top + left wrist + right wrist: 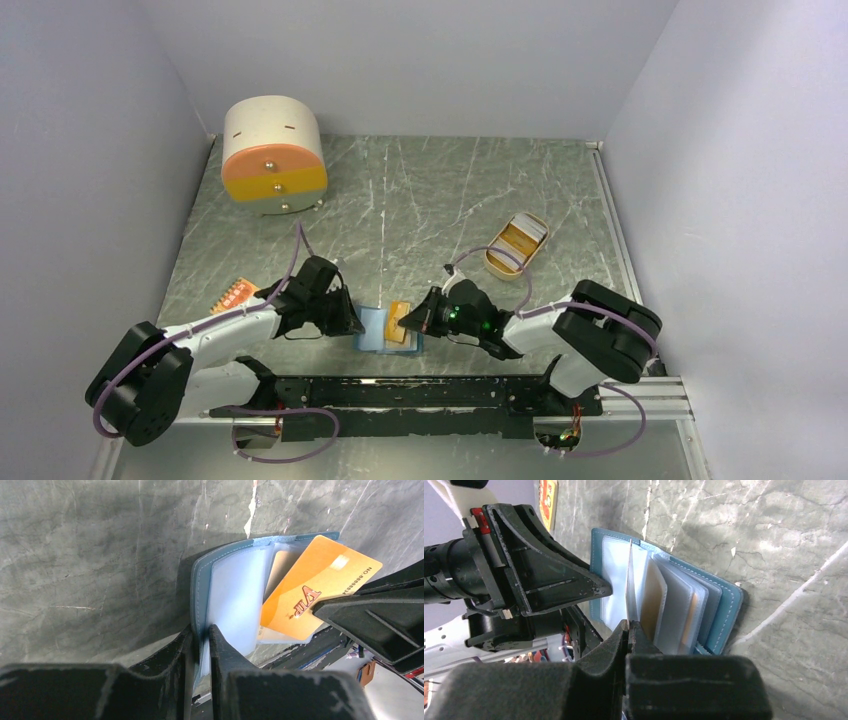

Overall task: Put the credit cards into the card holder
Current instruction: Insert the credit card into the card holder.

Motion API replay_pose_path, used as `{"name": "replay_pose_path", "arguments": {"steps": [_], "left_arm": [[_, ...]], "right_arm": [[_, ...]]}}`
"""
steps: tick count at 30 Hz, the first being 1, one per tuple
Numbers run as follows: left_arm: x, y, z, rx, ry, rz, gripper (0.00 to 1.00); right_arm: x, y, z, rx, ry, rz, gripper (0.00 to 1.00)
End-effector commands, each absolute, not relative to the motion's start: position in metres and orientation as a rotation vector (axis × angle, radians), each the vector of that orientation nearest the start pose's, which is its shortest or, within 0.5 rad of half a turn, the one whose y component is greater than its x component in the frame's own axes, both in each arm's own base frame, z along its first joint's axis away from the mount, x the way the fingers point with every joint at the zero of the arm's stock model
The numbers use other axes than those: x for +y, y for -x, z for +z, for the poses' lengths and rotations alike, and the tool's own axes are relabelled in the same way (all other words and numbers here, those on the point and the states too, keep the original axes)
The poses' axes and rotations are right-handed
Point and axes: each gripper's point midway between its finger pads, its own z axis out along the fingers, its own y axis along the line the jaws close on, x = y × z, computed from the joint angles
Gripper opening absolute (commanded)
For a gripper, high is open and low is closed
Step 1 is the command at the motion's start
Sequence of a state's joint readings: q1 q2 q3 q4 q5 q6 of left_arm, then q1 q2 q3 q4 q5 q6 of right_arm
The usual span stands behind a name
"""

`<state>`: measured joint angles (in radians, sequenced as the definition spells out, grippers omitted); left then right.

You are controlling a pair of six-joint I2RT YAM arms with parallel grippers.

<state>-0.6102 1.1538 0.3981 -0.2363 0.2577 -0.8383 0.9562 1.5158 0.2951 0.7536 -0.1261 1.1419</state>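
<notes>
left wrist view: left gripper (202, 634) pinches the open card holder (198, 586); right gripper (322, 613) clamps an orange credit card (307, 582).

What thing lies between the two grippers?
The open blue card holder, with an orange credit card over it, lies between the left gripper and the right gripper; the top view shows this.

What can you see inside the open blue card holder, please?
Clear sleeves fan inside the card holder; an orange VIP card, pinched by the right fingers, stands among them, covering most of a second card.
</notes>
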Motion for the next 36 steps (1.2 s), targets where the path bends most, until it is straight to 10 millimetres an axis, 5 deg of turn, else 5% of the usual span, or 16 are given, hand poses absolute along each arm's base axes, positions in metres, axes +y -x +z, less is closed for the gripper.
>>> {"name": "replay_pose_path", "arguments": {"steps": [1,30,36], "left_arm": [[-0.2,-0.153,0.018,2.745,0.205,-0.837,0.2],[-0.204,-0.154,0.024,2.729,0.196,-0.881,0.31],[-0.204,-0.154,0.026,2.726,0.198,-0.881,0.29]], "right_arm": [[0.326,-0.154,0.052,2.332,-0.119,1.358,0.0],[0.336,-0.142,0.037,2.367,-0.143,1.48,0.0],[0.336,-0.136,0.029,2.4,-0.188,1.506,0.08]]}}
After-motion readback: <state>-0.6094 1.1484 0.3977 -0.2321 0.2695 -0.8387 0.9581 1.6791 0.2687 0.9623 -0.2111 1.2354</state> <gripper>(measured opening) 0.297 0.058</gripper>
